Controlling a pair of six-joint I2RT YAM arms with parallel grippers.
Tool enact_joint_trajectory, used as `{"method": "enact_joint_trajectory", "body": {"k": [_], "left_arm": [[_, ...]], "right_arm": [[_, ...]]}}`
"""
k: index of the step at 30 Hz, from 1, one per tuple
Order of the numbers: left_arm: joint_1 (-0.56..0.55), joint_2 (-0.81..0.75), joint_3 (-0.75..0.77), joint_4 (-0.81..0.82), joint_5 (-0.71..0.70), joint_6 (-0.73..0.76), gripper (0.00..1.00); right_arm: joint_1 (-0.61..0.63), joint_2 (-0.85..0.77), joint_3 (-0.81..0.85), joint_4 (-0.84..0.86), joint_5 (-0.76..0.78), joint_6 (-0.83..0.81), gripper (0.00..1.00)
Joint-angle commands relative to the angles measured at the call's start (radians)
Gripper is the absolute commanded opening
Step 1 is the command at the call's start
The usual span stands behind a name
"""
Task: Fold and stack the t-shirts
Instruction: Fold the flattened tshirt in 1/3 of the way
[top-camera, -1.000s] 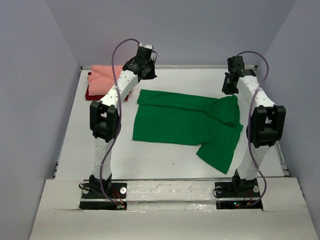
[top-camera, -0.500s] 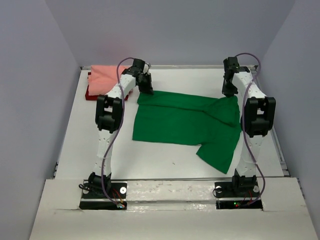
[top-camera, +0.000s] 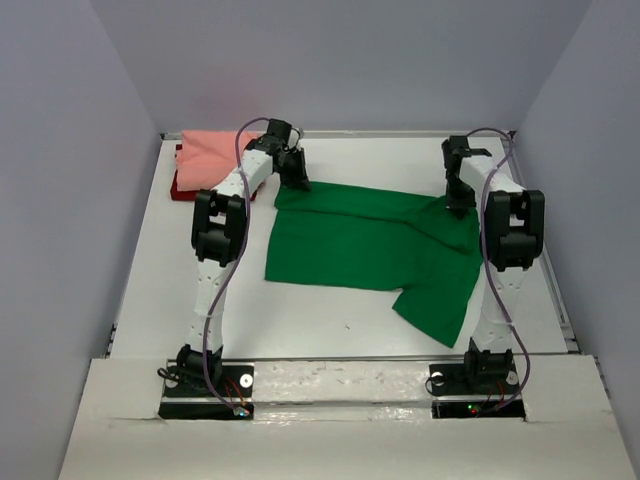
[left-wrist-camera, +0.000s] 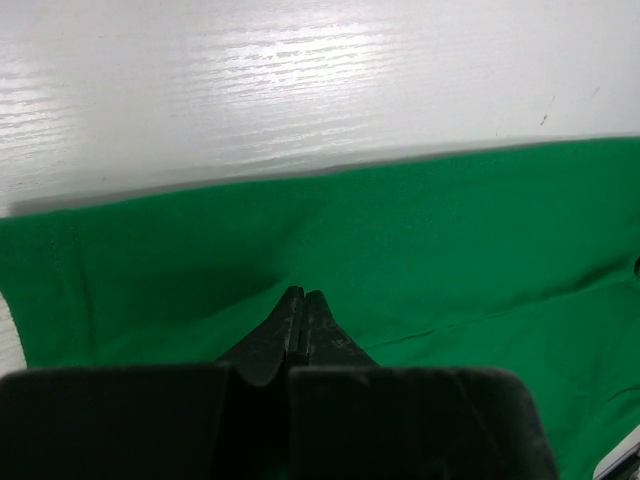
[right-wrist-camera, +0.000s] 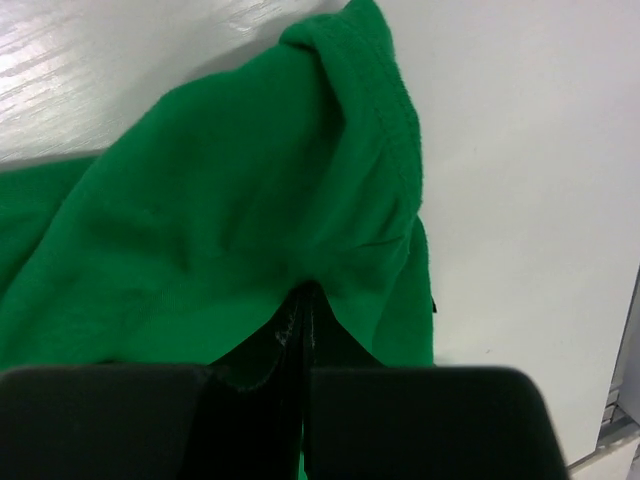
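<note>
The bright green t-shirt (top-camera: 370, 245) lies spread flat mid-table, one short sleeve (top-camera: 440, 305) pointing toward the near right. My left gripper (top-camera: 298, 181) is down at its far left corner. In the left wrist view the left gripper (left-wrist-camera: 302, 296) is shut, tips resting on the green cloth (left-wrist-camera: 420, 230) with nothing between them. My right gripper (top-camera: 459, 204) is down at the shirt's far right corner. There the right gripper (right-wrist-camera: 308, 290) is shut too, tips pushed into a pucker of green fabric (right-wrist-camera: 250, 190). The salmon pink t-shirt (top-camera: 208, 153) lies folded on the dark red one (top-camera: 184, 190) at the back left.
Grey walls enclose the white table (top-camera: 300, 310) on three sides. A bare strip of table (left-wrist-camera: 300, 80) runs beyond the shirt's far edge. The table's right edge (right-wrist-camera: 622, 400) shows close to the right gripper.
Both arms have come down from above the shirt's far corners onto the cloth, jaws shut throughout. The right gripper also moved slightly toward the near side. The shirt has not shifted.
</note>
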Motion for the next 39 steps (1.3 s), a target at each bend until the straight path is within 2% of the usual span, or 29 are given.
{"method": "enact_joint_trajectory", "body": {"k": [1, 15, 22, 26, 30, 34, 39], "left_arm": [[0.002, -0.034, -0.022, -0.008, 0.013, -0.022, 0.0], [0.045, -0.013, -0.109, -0.084, -0.076, -0.096, 0.0], [0.054, -0.078, -0.244, -0.058, -0.134, -0.104, 0.0], [0.057, -0.103, -0.27, -0.056, -0.172, -0.079, 0.0], [0.057, -0.117, -0.257, -0.047, -0.168, -0.059, 0.0], [0.049, -0.171, -0.281, 0.018, -0.127, -0.061, 0.0], [0.02, -0.259, -0.309, 0.044, -0.182, -0.048, 0.0]], "right_arm": [[-0.003, 0.035, 0.025, 0.01, -0.021, -0.025, 0.0], [-0.003, 0.18, 0.27, -0.081, -0.157, -0.109, 0.0], [-0.003, 0.276, 0.42, -0.122, -0.194, -0.157, 0.0], [-0.003, 0.301, 0.474, -0.113, -0.23, -0.17, 0.0], [-0.003, 0.275, 0.458, -0.067, -0.211, -0.164, 0.0], [0.006, 0.154, 0.323, 0.048, -0.21, -0.18, 0.0], [0.095, 0.031, 0.257, 0.06, -0.188, -0.18, 0.02]]}}
